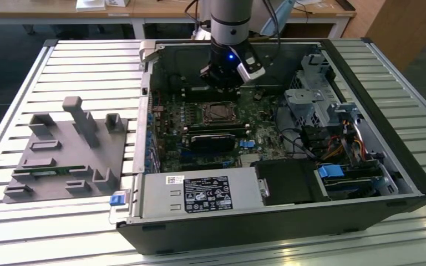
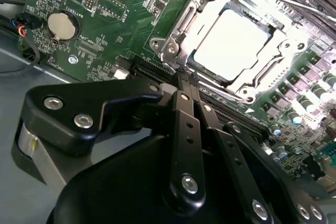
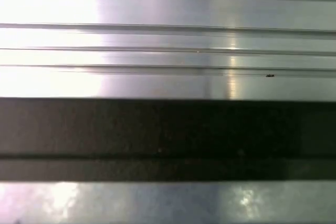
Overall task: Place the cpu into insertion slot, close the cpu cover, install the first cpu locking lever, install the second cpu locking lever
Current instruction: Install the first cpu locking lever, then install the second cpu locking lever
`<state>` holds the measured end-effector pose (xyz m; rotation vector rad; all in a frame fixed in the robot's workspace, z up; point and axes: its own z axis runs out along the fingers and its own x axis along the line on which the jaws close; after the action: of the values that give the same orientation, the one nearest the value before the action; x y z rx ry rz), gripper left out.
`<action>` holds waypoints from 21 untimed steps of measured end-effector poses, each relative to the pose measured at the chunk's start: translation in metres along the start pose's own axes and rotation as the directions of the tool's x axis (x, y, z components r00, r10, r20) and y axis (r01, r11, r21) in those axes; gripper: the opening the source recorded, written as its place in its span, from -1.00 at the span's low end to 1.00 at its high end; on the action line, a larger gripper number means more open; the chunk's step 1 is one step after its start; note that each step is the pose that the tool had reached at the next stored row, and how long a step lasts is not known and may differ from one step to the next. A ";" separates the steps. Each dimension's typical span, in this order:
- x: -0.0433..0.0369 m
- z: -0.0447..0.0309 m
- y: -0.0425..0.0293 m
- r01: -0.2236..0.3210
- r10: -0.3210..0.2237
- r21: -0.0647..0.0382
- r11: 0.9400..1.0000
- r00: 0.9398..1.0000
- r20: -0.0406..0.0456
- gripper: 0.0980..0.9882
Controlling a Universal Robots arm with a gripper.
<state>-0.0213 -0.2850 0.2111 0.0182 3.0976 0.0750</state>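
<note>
Already the cpu [image 2: 229, 45] sits under the cpu cover [image 2: 210, 11]; pincer [image 2: 185, 80] closed alongside.

**Occluded and Indeterminate Areas**

In the second wrist view, the gripper [image 2: 185, 80] linkage covers the motherboard [image 2: 121, 3] below the cpu cover [image 2: 176, 32]. The cover's far corner is cut off. Locking lever positions cannot be determined.
</note>
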 end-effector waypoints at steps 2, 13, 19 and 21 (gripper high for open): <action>0.0000 0.0000 -0.0010 0.000 0.000 0.000 1.000 1.000 0.000 -0.98; -0.0001 -0.0002 -0.0041 0.000 0.000 0.000 1.000 1.000 0.000 -0.98; -0.0001 -0.0003 -0.0059 0.000 0.000 0.000 1.000 1.000 0.000 -0.98; -0.0001 -0.0003 -0.0064 0.000 0.000 0.000 1.000 1.000 0.000 -0.98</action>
<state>-0.0213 -0.2914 0.2111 0.0182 3.0976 0.0750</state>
